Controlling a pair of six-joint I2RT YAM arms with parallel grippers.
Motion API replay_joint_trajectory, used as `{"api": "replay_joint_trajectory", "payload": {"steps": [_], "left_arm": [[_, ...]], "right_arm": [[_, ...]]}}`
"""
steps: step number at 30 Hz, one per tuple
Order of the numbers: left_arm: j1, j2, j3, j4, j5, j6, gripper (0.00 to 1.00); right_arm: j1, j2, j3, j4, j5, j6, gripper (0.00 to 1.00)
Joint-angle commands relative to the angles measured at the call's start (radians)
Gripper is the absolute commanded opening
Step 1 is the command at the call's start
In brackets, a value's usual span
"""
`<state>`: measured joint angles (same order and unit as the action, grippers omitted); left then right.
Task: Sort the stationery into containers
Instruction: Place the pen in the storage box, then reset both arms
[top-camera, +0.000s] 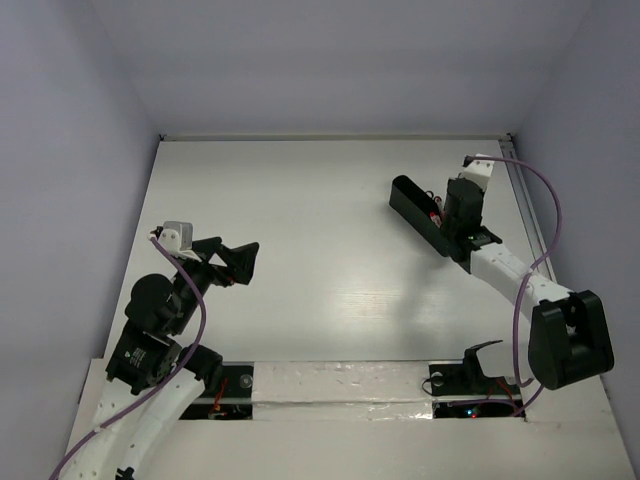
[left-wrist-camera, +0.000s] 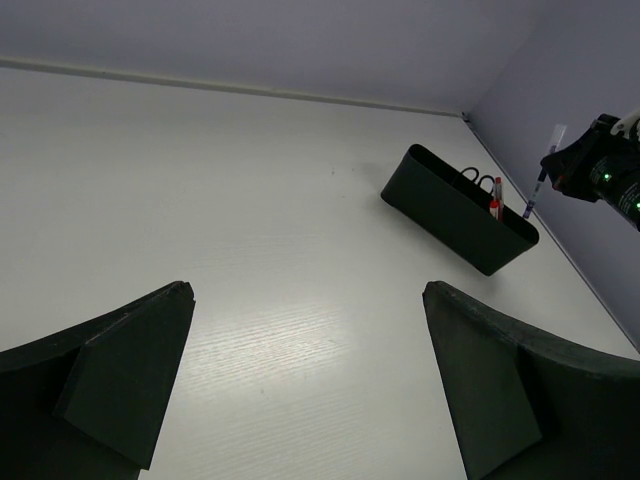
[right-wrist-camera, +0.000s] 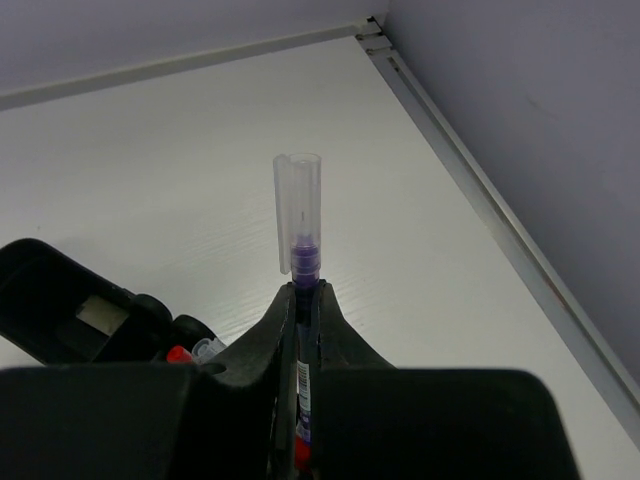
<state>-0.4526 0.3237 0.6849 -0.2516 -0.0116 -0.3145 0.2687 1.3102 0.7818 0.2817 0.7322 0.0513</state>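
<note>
The black tray (top-camera: 408, 196) stands at the far right of the table. My right gripper (top-camera: 452, 218) is over its near end, shut on the dark blue-purple pen (right-wrist-camera: 299, 215), whose clear cap sticks out past the fingertips. In the left wrist view the pen (left-wrist-camera: 541, 175) stands tilted with its lower end at the tray's right end (left-wrist-camera: 455, 212). Black scissors handles (left-wrist-camera: 480, 181) and a red pen (left-wrist-camera: 496, 196) stick up from the tray. My left gripper (left-wrist-camera: 307, 290) is open and empty over bare table on the left (top-camera: 236, 261). The eraser is visible inside the tray.
The white table is walled at the back and on both sides, with a metal rail (right-wrist-camera: 500, 225) along the right edge close to the tray. A silver taped strip (top-camera: 340, 385) runs along the near edge between the arm bases.
</note>
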Motion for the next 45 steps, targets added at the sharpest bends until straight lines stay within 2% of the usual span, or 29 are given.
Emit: {"api": "replay_joint_trajectory", "payload": {"steps": [1,8,19,21,22,26,31,35,38,40,43,44,45], "left_arm": [[-0.006,-0.006,0.021,0.037,0.004,0.011,0.99],[-0.006,-0.005,0.021,0.037,0.001,0.011,0.99],[-0.006,-0.005,0.019,0.038,0.001,0.009,0.99],[-0.006,-0.005,0.021,0.038,0.001,0.009,0.99],[-0.006,-0.005,0.019,0.038,0.001,0.009,0.99],[-0.006,-0.003,0.019,0.038,0.001,0.011,0.99],[-0.006,-0.002,0.019,0.037,-0.002,0.011,0.99],[-0.006,0.006,0.021,0.037,-0.008,0.011,0.99],[-0.006,0.012,0.025,0.032,-0.016,0.011,0.99],[-0.006,0.014,0.033,0.032,-0.019,0.011,0.99],[-0.006,-0.003,0.045,0.052,-0.014,0.014,0.99],[-0.006,-0.008,0.047,0.058,-0.013,0.014,0.99],[-0.006,-0.012,0.048,0.066,-0.008,0.012,0.99]], "right_arm": [[0.001,0.000,-0.032,0.091,-0.004,-0.018,0.00],[0.012,-0.023,-0.067,0.085,-0.073,-0.025,0.02],[0.067,-0.081,-0.107,0.044,-0.054,-0.016,0.25],[0.076,-0.095,-0.115,0.030,-0.047,-0.001,0.31],[0.076,-0.104,-0.116,0.024,-0.048,0.005,0.38],[0.076,-0.153,-0.115,-0.015,-0.056,0.025,0.47],[0.086,-0.227,-0.093,-0.122,-0.102,0.096,0.48],[0.086,-0.333,-0.038,-0.249,-0.229,0.171,0.47],[0.086,-0.440,0.002,-0.366,-0.332,0.222,0.38],[0.086,-0.527,0.059,-0.444,-0.388,0.242,0.23],[0.086,-0.626,0.135,-0.539,-0.445,0.258,0.20],[0.086,-0.644,0.152,-0.539,-0.445,0.262,0.42],[0.086,-0.661,0.168,-0.564,-0.459,0.262,0.99]]}}
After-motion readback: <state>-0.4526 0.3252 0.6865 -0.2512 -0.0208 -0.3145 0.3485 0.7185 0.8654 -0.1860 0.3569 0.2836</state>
